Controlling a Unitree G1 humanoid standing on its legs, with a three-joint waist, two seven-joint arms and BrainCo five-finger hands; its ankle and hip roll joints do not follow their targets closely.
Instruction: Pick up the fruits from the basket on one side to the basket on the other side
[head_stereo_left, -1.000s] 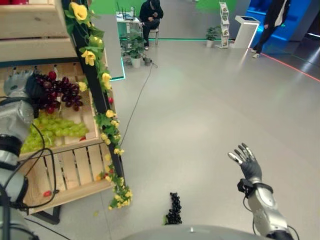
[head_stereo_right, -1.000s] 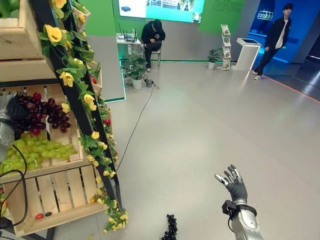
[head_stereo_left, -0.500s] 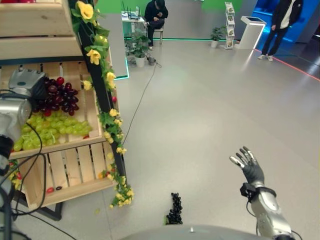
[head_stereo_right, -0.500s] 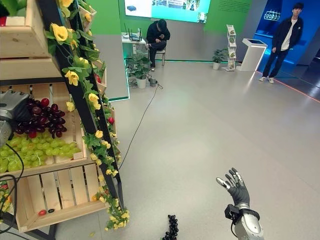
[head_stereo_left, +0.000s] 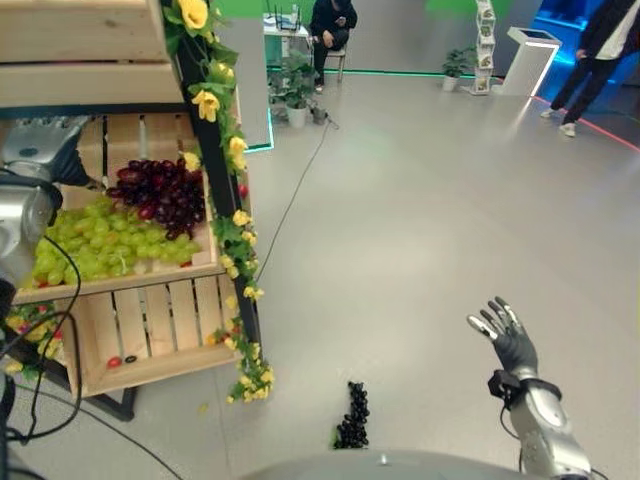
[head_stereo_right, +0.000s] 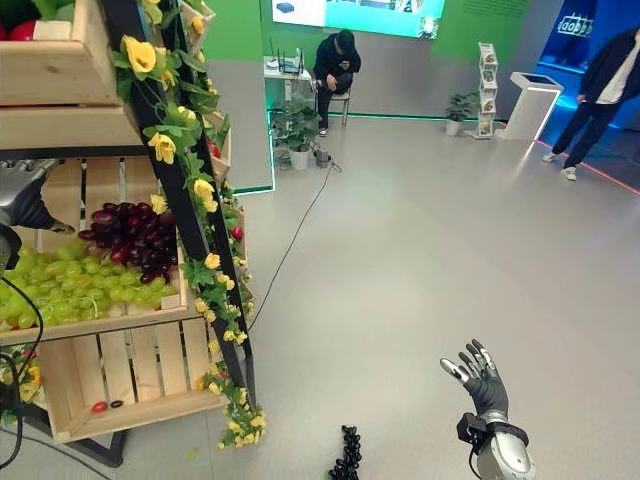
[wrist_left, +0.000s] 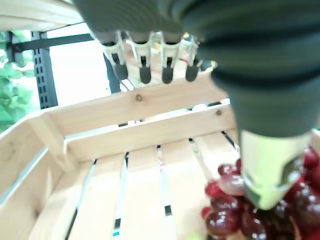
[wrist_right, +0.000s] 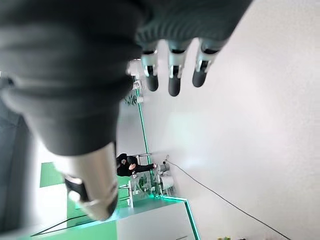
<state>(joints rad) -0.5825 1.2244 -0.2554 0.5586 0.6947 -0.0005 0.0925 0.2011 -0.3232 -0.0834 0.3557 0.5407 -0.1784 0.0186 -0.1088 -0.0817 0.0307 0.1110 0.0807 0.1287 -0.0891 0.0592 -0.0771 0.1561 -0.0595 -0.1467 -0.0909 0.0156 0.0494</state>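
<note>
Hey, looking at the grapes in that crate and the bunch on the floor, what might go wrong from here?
1. The left hand is open beside the red grapes, holding nothing; a loose grab may shed berries.
2. A dark bunch already lies on the floor, and could get stepped on.
3. The right hand hangs open, far from the crate, so it cannot catch a drop.

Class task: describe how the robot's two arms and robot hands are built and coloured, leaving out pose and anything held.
Both arms are silver-grey metal. The right robot hand has silver fingers with dark tips, a dark ribbed cover over its back and wrist. The left robot hand looks the same, with a pale silver thumb; black cables run along the left arm.
</note>
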